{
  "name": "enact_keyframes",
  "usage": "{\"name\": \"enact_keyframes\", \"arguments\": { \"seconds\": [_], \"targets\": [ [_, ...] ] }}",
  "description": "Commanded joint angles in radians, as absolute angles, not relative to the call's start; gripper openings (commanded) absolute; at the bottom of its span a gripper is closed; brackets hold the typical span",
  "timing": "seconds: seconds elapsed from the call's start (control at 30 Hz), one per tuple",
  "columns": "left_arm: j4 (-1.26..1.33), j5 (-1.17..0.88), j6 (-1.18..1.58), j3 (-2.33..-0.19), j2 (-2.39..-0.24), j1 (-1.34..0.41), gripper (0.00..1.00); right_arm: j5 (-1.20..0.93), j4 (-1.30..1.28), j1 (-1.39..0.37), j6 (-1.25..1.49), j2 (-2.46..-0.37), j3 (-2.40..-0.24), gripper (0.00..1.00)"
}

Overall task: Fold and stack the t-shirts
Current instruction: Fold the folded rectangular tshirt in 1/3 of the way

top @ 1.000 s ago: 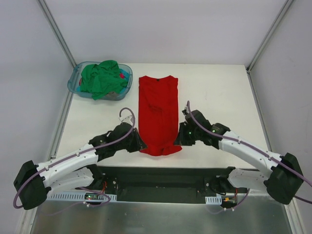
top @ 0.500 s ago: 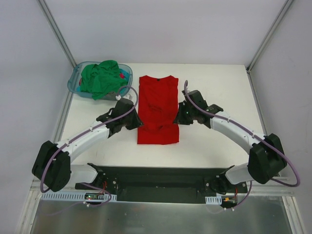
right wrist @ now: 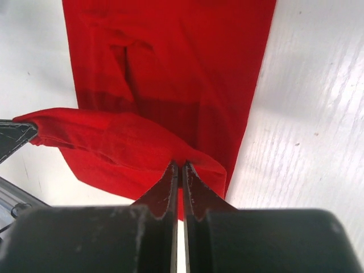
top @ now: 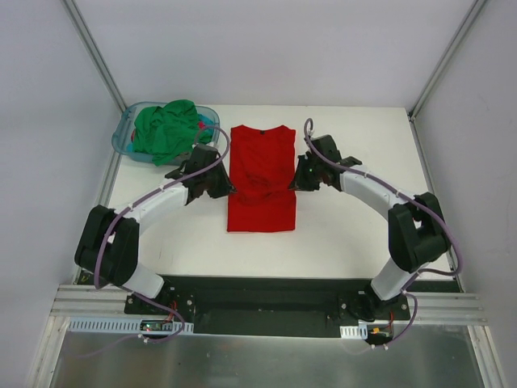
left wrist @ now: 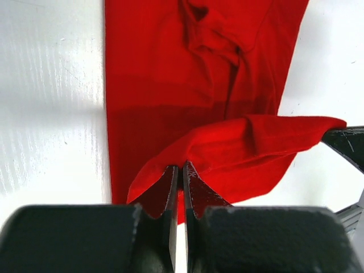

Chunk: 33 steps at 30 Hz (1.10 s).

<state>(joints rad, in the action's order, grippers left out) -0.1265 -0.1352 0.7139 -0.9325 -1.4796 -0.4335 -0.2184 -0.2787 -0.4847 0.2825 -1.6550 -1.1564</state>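
A red t-shirt lies lengthwise on the white table, sleeves folded in, its near hem lifted and carried back over the body. My left gripper is shut on the hem's left corner. My right gripper is shut on the hem's right corner. In both wrist views the lifted hem hangs as a band between the two grippers above the flat shirt. Green t-shirts lie heaped in the basket.
A clear blue plastic basket stands at the table's back left, holding the green heap and bits of red and blue cloth. Metal frame posts and grey walls bound the table. Bare table lies right of the shirt.
Both grippers have moved away from the near edge toward the collar, carrying the hem over the shirt's body. The shirt's near end now shows a straight fold edge.
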Motion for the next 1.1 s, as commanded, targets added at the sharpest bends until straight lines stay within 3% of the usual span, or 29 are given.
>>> {"name": "enact_keyframes", "arguments": {
  "seconds": [0.0,0.3,0.4,0.47,0.53,0.6,0.63,0.73,1.07],
  "targets": [
    [-0.091,-0.175,0.678,-0.989,-1.534,-0.402,0.0,-0.232,-0.232,-0.46,0.253,-1.695,-1.224,0.01],
    [-0.08,-0.196,0.681,-1.023,-1.655,-0.374,0.0,-0.239,-0.196,-0.431,0.245,-1.819,-1.273,0.01],
    [-0.08,-0.198,0.673,-1.032,-1.678,-0.364,0.04,-0.232,-0.201,-0.422,0.241,-1.858,-1.299,0.14],
    [-0.083,-0.192,0.672,-1.035,-1.678,-0.354,0.45,-0.239,-0.21,-0.417,0.218,-1.864,-1.315,0.24],
    [-0.083,-0.169,0.675,-1.026,-1.645,-0.351,0.67,-0.238,-0.254,-0.419,0.184,-1.852,-1.336,0.43],
    [-0.084,-0.16,0.681,-0.997,-1.594,-0.351,0.99,-0.221,-0.308,-0.417,0.164,-1.821,-1.35,0.56],
    [-0.083,-0.16,0.68,-0.977,-1.553,-0.353,0.99,-0.206,-0.333,-0.42,0.154,-1.8,-1.348,0.6],
    [-0.083,-0.173,0.692,-0.904,-1.455,-0.353,0.99,-0.187,-0.402,-0.436,0.121,-1.738,-1.321,0.96],
    [-0.069,-0.261,0.77,-0.523,-1.05,-0.354,0.99,-0.215,-0.351,-0.658,0.101,-1.672,-1.207,0.96]
  ]
}}
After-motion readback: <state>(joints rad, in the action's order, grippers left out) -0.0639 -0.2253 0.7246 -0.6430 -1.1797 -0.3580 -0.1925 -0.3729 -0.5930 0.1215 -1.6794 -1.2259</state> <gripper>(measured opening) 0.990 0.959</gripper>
